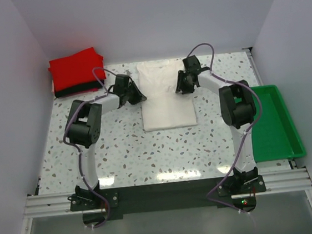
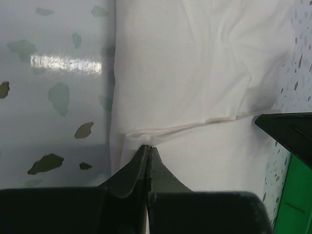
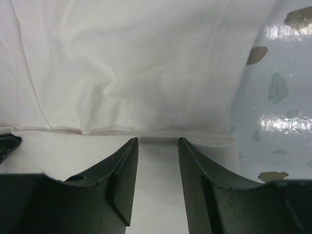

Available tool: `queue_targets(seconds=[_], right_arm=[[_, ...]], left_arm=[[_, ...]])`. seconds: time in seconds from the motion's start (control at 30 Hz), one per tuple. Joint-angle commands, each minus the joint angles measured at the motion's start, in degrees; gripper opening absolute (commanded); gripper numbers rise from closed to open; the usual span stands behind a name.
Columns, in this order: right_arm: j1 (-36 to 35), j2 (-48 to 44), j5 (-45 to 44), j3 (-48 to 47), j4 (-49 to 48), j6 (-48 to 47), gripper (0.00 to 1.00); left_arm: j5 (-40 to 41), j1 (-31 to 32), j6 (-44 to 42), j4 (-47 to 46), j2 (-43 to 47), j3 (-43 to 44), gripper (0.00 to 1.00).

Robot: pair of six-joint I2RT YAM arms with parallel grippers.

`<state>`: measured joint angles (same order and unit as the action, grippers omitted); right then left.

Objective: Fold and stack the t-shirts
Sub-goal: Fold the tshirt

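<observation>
A cream-white t-shirt [image 1: 165,96] lies flat mid-table, folded into a long narrow panel; its red print does not show. My left gripper [image 1: 142,98] is at the panel's left edge. In the left wrist view its jaws [image 2: 148,146] are shut, pinching a small bunch of the folded edge of the shirt [image 2: 195,73]. My right gripper [image 1: 179,86] is at the right edge. It stands open [image 3: 157,140], its fingertips resting on the cloth [image 3: 122,63] at a fold line, with nothing pinched. A folded red t-shirt [image 1: 76,68] lies on a black one [image 1: 67,91] at the back left.
A green plastic tray [image 1: 273,121] sits at the table's right side, also seen in the left wrist view [image 2: 292,195]. White walls enclose the speckled table [image 1: 121,154] on three sides. The red and black stack is close behind my left arm.
</observation>
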<state>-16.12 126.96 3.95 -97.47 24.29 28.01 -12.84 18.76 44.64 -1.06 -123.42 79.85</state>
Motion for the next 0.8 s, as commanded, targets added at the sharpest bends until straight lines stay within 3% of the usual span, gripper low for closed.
queue_targets(seconds=[0.0,0.53,0.77], right_arm=[[0.39,-3.29,-3.77,5.7,2.61,-1.29,0.43],[-4.71,-23.24,-1.92,33.82,-3.73,1.43,0.41],[-4.8,-26.67,-4.9,34.46,-1.01,0.2,0.42]], left_arm=[[3.08,-0.48,1.23,3.18,3.87,-6.8,0.0],[4.31,0.57,5.98,-7.9,26.9,-37.04,0.0],[4.75,0.66,4.23,-6.33,36.92,-42.5,0.0]])
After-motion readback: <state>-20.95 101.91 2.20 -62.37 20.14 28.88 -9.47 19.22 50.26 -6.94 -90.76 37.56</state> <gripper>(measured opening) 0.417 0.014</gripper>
